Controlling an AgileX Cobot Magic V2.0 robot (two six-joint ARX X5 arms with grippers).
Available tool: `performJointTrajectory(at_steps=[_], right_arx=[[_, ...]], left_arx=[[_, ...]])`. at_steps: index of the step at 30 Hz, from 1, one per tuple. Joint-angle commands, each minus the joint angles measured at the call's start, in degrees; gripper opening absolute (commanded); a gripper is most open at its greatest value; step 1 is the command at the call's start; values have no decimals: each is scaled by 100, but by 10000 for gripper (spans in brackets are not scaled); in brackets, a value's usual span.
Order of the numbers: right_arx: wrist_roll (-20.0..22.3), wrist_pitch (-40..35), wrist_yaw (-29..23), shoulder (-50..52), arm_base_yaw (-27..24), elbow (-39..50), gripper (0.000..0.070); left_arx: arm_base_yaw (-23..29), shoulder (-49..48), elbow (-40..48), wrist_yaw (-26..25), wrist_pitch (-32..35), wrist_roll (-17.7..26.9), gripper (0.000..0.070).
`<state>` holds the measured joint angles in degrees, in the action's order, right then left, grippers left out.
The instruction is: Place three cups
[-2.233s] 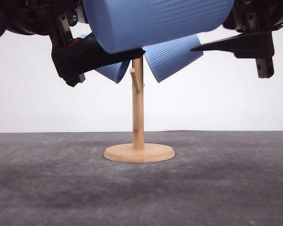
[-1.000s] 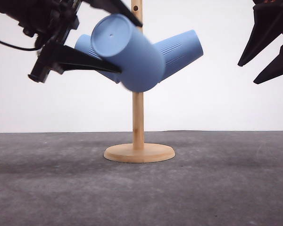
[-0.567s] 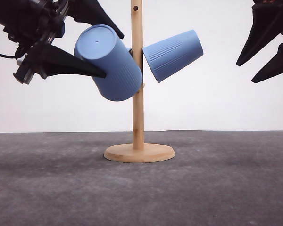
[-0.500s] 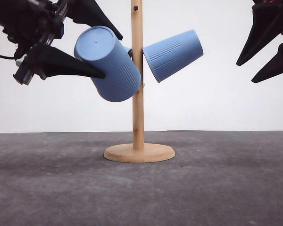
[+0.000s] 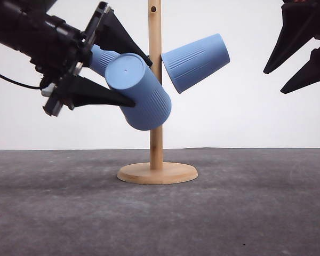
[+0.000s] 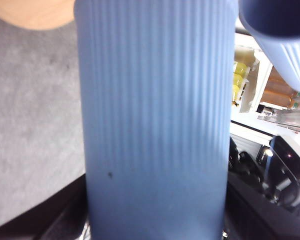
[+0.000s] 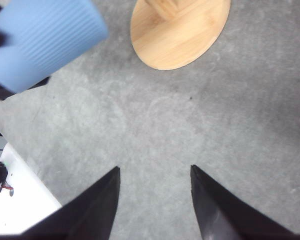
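Now three light-blue ribbed plastic cups show around the wooden stand (image 5: 156,106), a slim post on a round disc base over the grey, grainy bench (image 5: 160,213). One cup (image 5: 194,61) hangs tilted on the right of the post, another (image 5: 103,57) peeks out on the left. The left pincer (image 5: 129,80) is clamped on the third cup (image 5: 140,98), flat base facing the camera; it sits lower than half a second ago. The right pincer (image 5: 280,79) hangs spread apart, empty.
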<state>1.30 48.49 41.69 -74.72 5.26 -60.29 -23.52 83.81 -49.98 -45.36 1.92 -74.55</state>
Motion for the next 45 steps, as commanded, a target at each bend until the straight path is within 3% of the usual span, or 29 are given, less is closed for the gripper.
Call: performJointTrajectory(at_steps=[1,15,20,24,27,31,36,41,45], right_arx=[[68,-44,-17,-48,24,-90,280],[66,-42,-17,-48,24,-90,280],[66,-39,-17,-48,40,-90,280],[66,-37,-17,-48,63,-90,280],[66,-37,-17,-48,63,-90,280],[66,-21,-17,-48,61,-90,280],[66,-3,-17,-48,61,-90,280],[66,4,-17,-48,61,-90,280],[63,31,-17,-48,61,-90,280]], left_arx=[[-7,150,-120,9,95,-32,390],[32,249,-120,323,371,24,397],[31,249,-120,321,393,34,489],[29,249,-120,308,412,38,494],[25,249,-120,280,414,38,550],[25,249,-120,262,488,36,562],[27,249,-120,94,705,39,562],[80,210,-120,-560,819,172,559],[98,51,-120,-544,621,277,556]])
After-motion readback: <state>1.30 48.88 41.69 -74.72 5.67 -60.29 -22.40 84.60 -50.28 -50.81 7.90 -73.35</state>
